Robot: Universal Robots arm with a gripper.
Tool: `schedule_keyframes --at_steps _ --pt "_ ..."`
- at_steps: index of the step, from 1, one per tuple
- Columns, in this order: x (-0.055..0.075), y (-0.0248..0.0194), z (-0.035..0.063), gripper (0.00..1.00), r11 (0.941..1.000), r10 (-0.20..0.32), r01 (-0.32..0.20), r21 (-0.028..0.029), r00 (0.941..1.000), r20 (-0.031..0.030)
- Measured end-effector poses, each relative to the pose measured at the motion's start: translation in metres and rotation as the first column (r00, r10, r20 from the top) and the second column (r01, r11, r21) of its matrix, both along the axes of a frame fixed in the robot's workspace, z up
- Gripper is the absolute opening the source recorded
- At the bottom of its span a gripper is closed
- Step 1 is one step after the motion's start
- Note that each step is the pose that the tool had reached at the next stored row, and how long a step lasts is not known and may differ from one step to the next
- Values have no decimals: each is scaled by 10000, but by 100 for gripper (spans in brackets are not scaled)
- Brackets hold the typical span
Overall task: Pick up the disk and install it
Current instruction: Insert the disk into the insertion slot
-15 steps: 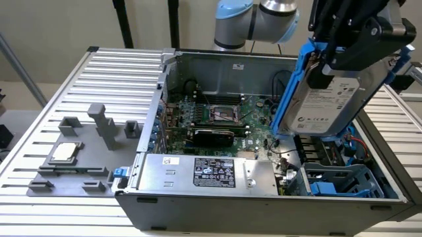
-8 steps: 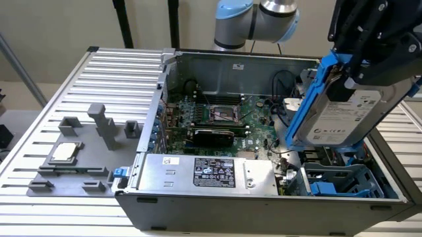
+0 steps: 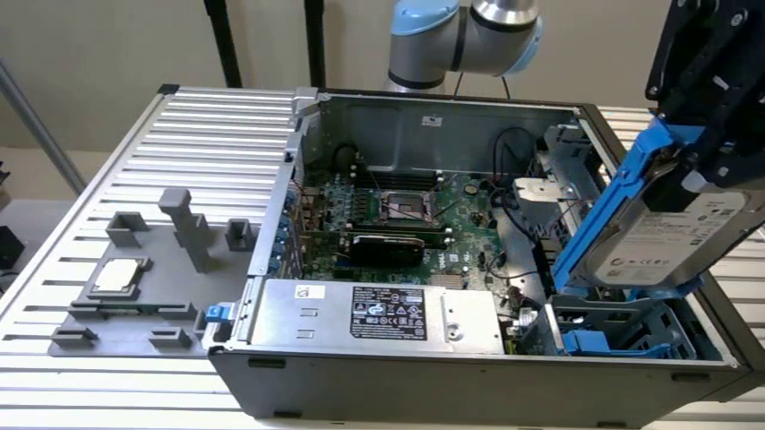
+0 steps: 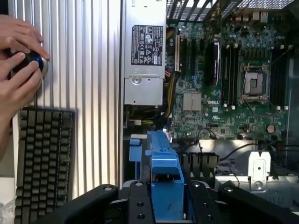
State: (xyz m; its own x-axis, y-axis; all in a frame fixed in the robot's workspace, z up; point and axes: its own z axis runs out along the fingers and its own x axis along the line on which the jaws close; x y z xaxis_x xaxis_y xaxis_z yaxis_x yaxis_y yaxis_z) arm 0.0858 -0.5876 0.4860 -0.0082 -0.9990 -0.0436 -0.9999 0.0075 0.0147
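Because the disk (image 3: 675, 228) has to slide into the drive cage (image 3: 664, 327) just below it, the gripper (image 4: 166, 205) clamps its blue carrier (image 4: 163, 158) and holds it tilted over the open computer case (image 3: 478, 376). The contact spots are hidden; farther off, a person's hand (image 4: 18, 70) seemingly holds a knob by a keyboard (image 4: 42, 158).

An open computer case (image 3: 478, 387) is set on the ribbed worktop (image 3: 215, 125); a green motherboard (image 3: 468, 217) and a silver power supply (image 3: 371, 309) are housed inside. A grey fixture plate (image 3: 138, 315) bearing a small silver chip (image 3: 120, 273) is laid by the worktop's edge at the exterior view's left.
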Motion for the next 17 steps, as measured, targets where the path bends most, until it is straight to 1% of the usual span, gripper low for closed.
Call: schedule_keyframes --at_steps 3,5,17 --pt "131 -45 -36 0 10000 -2 2 0 10000 0" --pt "192 -60 -51 0 10000 -1 1 1 10000 0" --pt "196 -68 -51 0 10000 -1 1 4 10000 0"
